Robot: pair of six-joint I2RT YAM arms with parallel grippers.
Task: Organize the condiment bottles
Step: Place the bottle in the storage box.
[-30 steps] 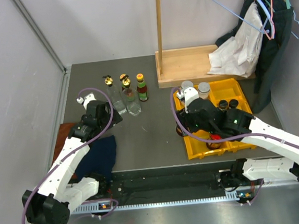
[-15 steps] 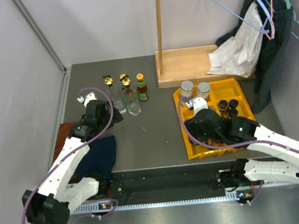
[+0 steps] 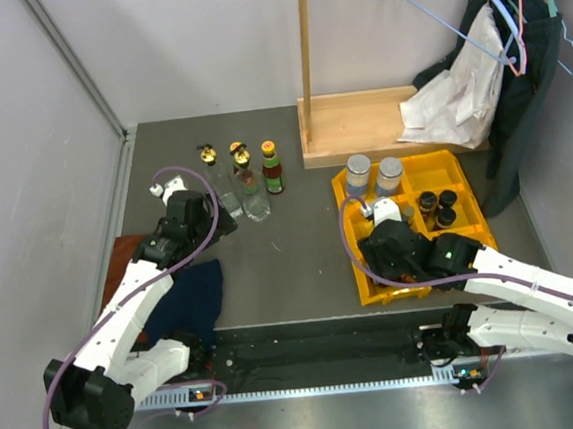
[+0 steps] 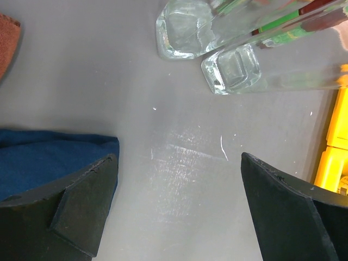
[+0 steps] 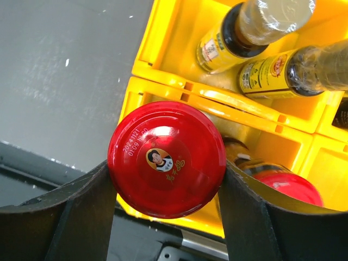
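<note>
My right gripper is shut on a dark jar's red lid, held over the near-left compartment of the yellow bin. A second red-lidded jar stands in the compartment beside it. Three small dark bottles lie further in. From above, the right gripper covers the held jar. Two silver-lidded jars and three small dark bottles stand in the bin. My left gripper is open over bare table, just short of two clear bottles. A yellow-capped bottle stands beside them.
A blue cloth lies beside a brown pad at the near left, under the left arm. A wooden stand with an upright pole sits at the back. Clothes and hangers hang at the back right. Grey walls close the left side.
My right arm has drawn back toward the near edge with the red-lidded jar, uncovering more of the two silver-lidded jars. The left arm has barely moved.
</note>
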